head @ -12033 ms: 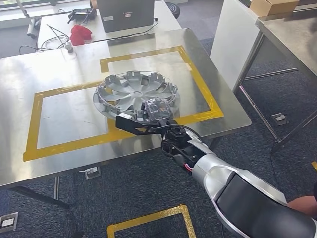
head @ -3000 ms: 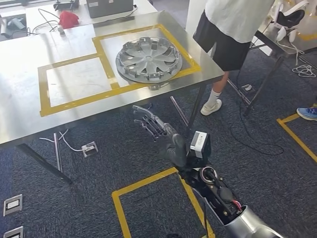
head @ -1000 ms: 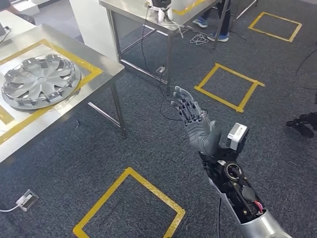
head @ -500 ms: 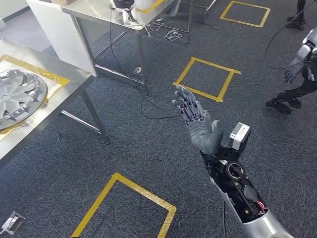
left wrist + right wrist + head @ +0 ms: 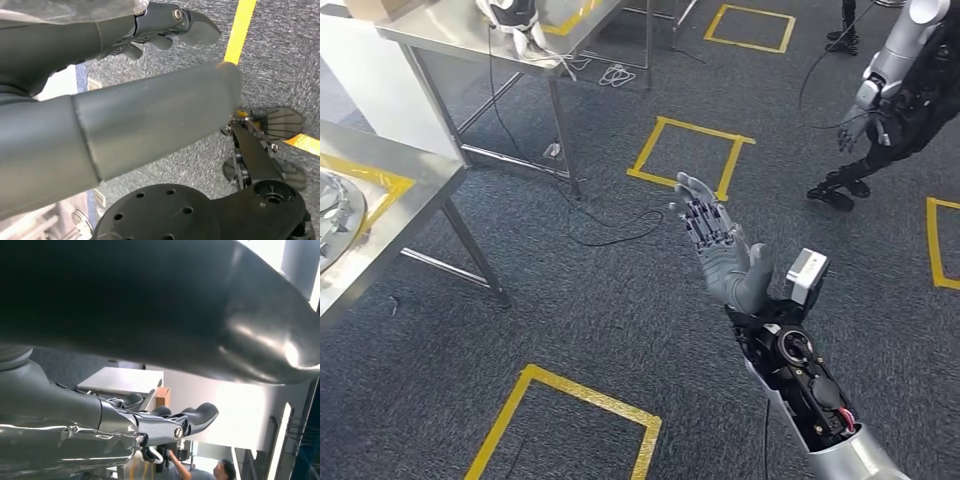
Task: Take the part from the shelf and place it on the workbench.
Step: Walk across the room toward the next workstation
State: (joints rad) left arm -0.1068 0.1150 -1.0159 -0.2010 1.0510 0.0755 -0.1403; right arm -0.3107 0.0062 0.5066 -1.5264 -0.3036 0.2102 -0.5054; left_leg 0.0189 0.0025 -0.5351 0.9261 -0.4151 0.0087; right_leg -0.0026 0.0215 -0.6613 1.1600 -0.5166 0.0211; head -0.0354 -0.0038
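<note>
Part [image 5: 336, 215] on workbench [image 5: 388, 215] at far left; right hand [image 5: 720, 250] empty, fingers spread; left hand [image 5: 158, 30] empty.

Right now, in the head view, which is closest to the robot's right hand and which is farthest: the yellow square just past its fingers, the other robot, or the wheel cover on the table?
From the right hand:
1. Yellow square, on the floor just beyond the fingers.
2. Other robot, off to the right.
3. Wheel cover, on the table at the far left edge.

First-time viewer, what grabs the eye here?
The right hand, raised palm-up and empty over the dark carpet at centre. Then the yellow tape squares on the floor around it, and a second robot standing at far right.
</note>
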